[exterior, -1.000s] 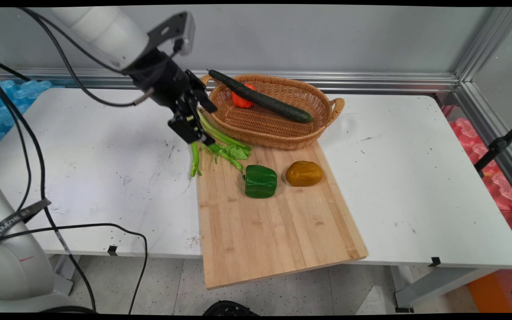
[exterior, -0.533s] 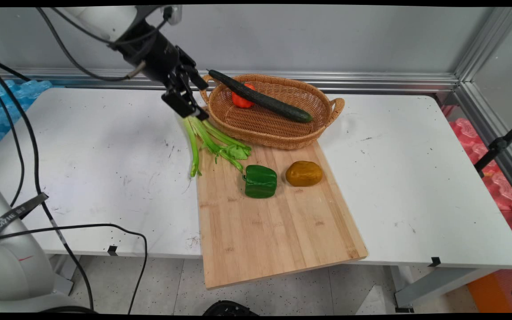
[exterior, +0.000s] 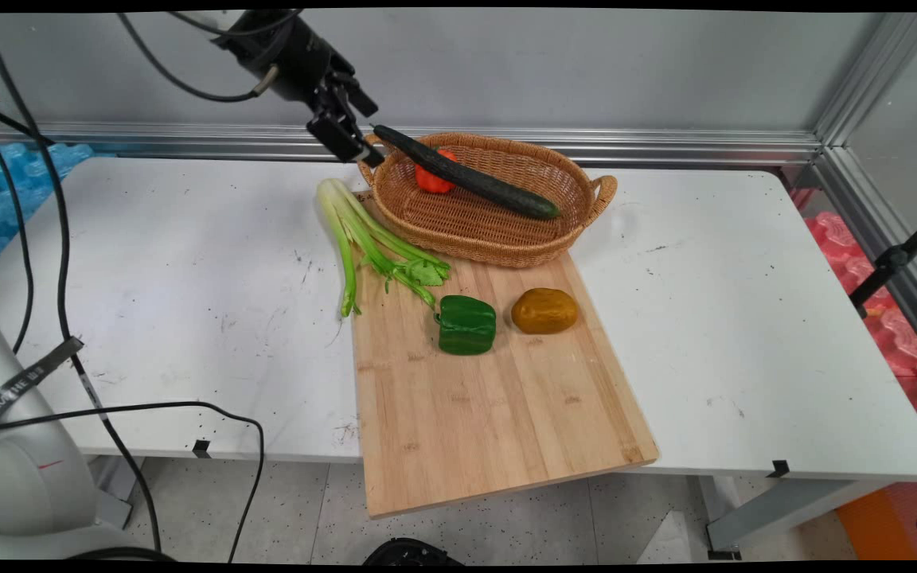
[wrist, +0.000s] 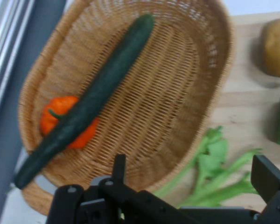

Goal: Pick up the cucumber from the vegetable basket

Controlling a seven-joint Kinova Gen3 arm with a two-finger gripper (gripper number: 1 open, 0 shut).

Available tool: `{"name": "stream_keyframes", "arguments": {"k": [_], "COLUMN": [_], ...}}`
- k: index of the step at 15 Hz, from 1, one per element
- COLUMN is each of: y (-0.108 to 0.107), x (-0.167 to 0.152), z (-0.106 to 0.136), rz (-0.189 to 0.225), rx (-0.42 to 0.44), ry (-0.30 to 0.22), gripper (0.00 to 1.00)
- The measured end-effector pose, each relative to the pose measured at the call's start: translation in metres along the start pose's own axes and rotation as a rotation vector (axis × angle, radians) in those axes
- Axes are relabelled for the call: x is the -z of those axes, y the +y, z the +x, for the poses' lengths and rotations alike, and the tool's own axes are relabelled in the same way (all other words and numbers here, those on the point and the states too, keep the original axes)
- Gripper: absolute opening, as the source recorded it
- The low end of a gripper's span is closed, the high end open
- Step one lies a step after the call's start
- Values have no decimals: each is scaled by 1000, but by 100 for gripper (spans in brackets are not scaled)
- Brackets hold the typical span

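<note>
My gripper (exterior: 347,142) hangs open and empty above the table, just left of the wicker basket's (exterior: 474,239) left handle. In the hand view the gripper (wrist: 193,170) has nothing between its two fingers. A bunch of celery (exterior: 363,239) lies below it, half on the table and half on the cutting board (exterior: 490,414). In the basket (wrist: 191,79) a long dark cucumber (exterior: 466,173) leans across an orange-red pepper (exterior: 431,181). The hand view shows the cucumber (wrist: 93,98), the pepper (wrist: 53,119) and the celery (wrist: 214,172) leaves.
A green bell pepper (exterior: 466,324) and a brown potato (exterior: 544,310) sit on the wooden board, which overhangs the white table's (exterior: 188,278) near edge. Black cables hang at the left. An aluminium rail runs along the back wall.
The gripper has risen from the celery and moved back toward the basket's handle. The celery stays lying on the table and board, its stalk end now uncovered.
</note>
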Motion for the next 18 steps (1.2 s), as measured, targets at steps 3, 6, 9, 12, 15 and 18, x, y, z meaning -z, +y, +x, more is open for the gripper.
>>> {"name": "stream_keyframes", "arguments": {"k": [3,6,9,12,15,18], "y": [-16,-28,-38,-47,-54,-62], "x": [-15,-37,-64,-95,-122,-153], "z": [7,17,26,33,39,44], "rz": [29,45,53,55,52,39], "rx": [-24,-57,-110,-150,-186,-233], "ry": [6,12,14,12,8,-2], "gripper": [100,100,100,100,100,100]}}
